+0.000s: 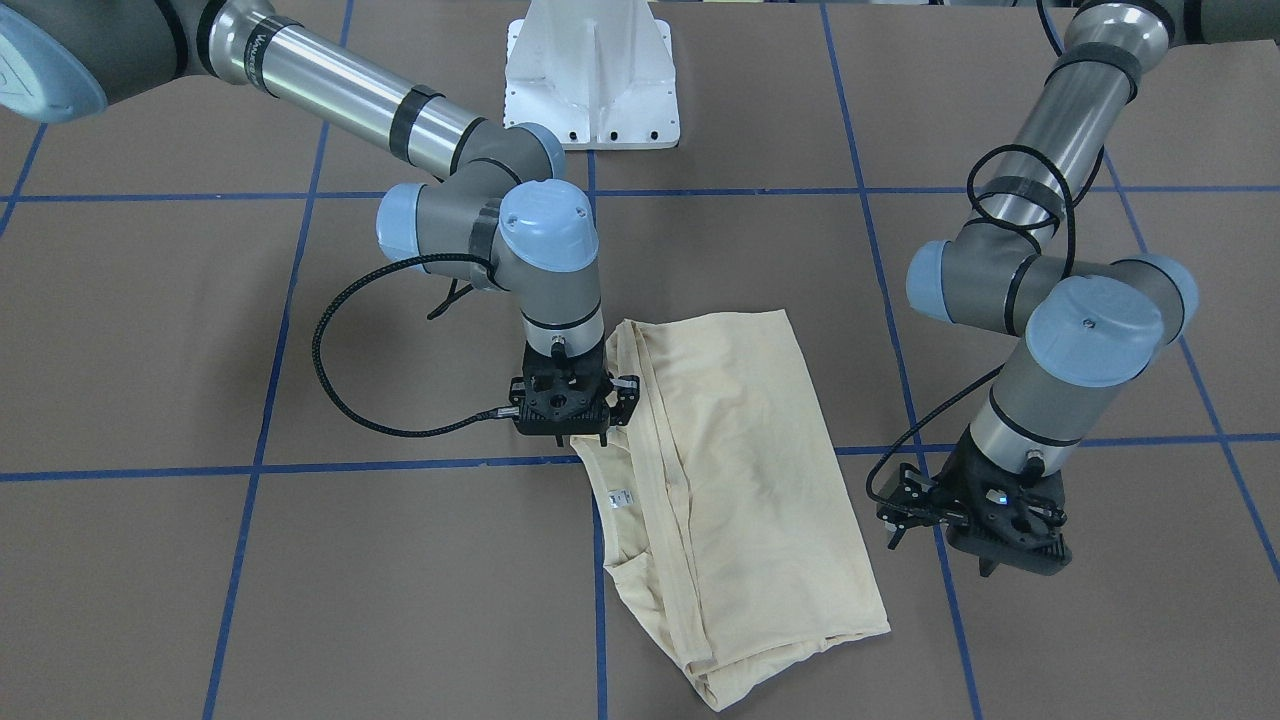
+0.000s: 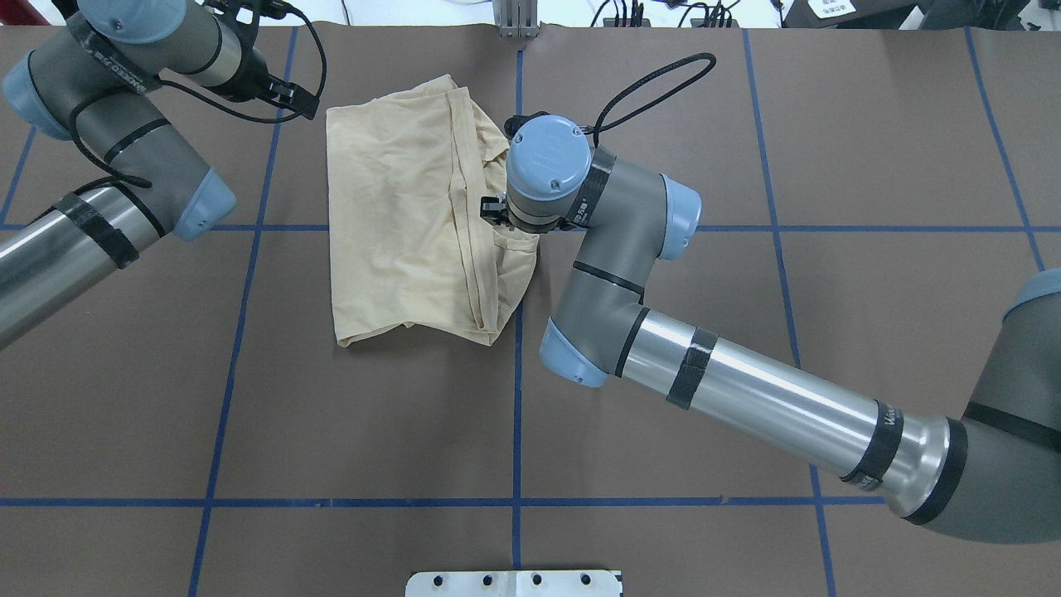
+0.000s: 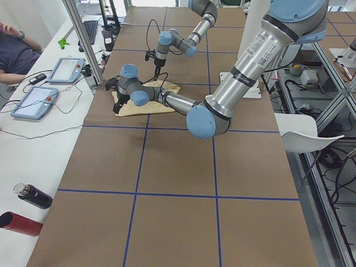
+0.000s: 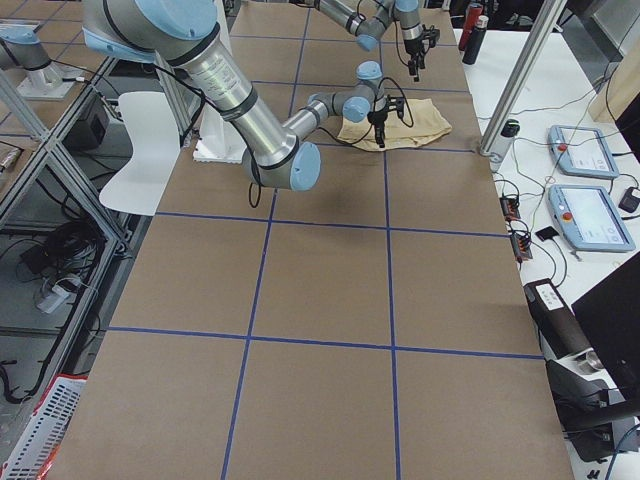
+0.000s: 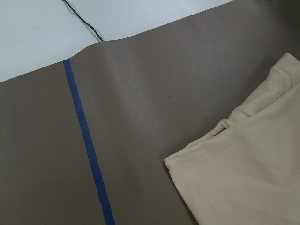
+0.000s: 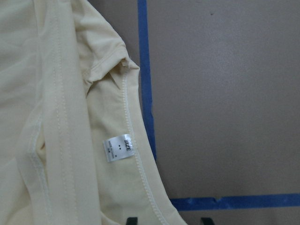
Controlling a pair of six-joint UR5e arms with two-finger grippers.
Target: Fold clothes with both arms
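The pale cream-yellow shirt (image 1: 740,470) (image 2: 398,207) lies folded into a rough rectangle on the brown table, print hidden. Its white neck label (image 6: 118,149) (image 1: 620,497) shows at the collar edge. My right gripper (image 1: 563,430) (image 6: 168,220) points straight down at that collar edge. Its two fingertips stand apart, one over the fabric and one over the table, so it is open. My left gripper (image 1: 990,560) (image 2: 286,87) hovers beside the shirt's opposite long side, off the fabric. No fingers show in the left wrist view, only a shirt corner (image 5: 248,173).
The white pedestal base (image 1: 592,80) stands at the robot's side of the table. Blue tape lines (image 2: 517,373) grid the brown surface. Beyond the far edge a side bench holds tablets (image 3: 67,69) and bottles (image 3: 33,196), and a person (image 3: 14,53) sits there.
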